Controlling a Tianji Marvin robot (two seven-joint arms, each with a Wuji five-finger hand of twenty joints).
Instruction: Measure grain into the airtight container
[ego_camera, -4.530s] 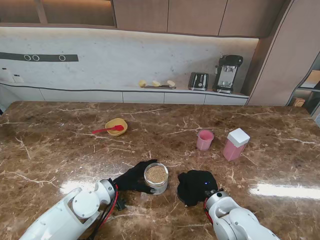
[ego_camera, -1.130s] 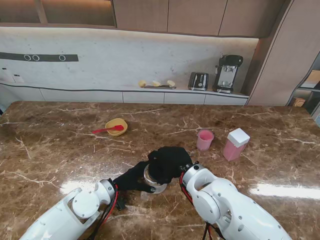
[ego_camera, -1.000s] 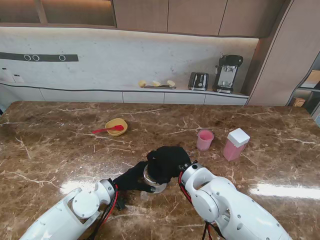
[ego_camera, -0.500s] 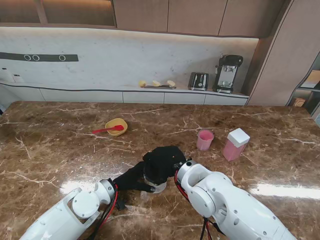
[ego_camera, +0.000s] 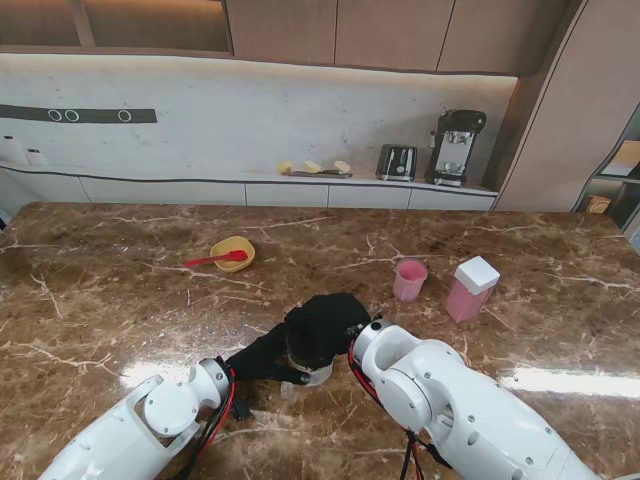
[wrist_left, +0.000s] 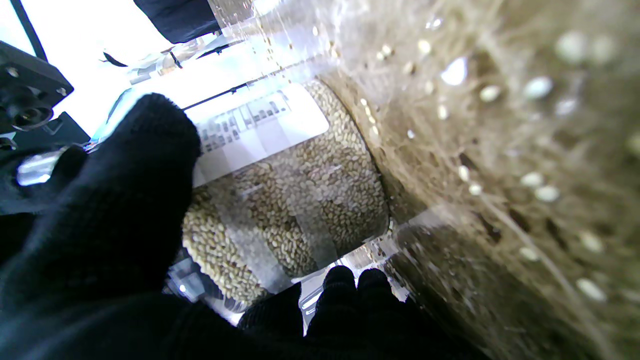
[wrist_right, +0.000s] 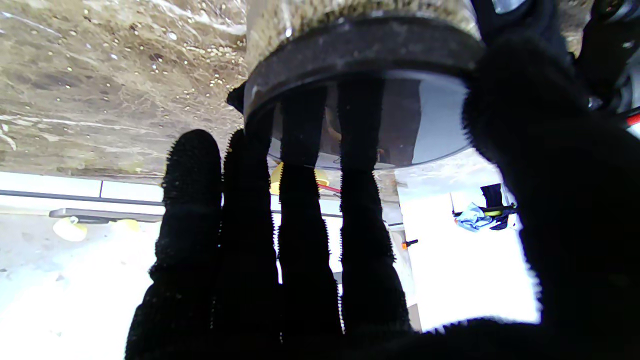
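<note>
You see a glossy brown marble-look table (ego_camera: 120, 300) with pale veins and bright glare. The jar (wrist_left: 280, 200) is clear, shiny glass or plastic with a smooth paper label (wrist_left: 260, 125). Both the left hand (wrist_left: 100, 220) and right hand (wrist_right: 310, 240) wear fuzzy matt black knit cloth.

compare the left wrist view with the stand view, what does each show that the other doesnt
Only the left wrist view shows the grain packed against the jar's clear wall and a white label on it.

Only the stand view shows the pink cup, the pink container with a white lid, the yellow bowl with its red spoon, and the right robot hand covering the jar's top.

Both show the jar on the brown marble table with the left robot hand wrapped around its side.
</note>
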